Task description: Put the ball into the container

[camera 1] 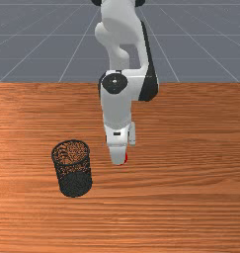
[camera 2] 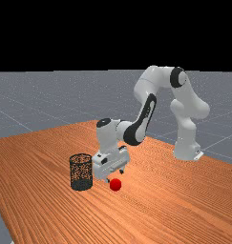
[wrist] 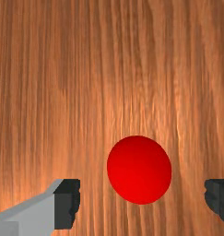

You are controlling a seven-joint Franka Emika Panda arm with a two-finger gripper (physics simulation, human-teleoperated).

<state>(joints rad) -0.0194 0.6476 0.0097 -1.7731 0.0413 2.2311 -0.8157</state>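
One red ball point(wrist: 139, 169) — jaws open just above it, mesh container point(camera 2: 81, 172) near.

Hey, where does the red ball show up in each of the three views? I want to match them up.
Far view: the ball is just below the gripper, at the far view's right of the mesh container.
Front view: near the middle, mostly hidden behind the gripper.
Wrist view: between the open fingers.
Shared landmark: the gripper.
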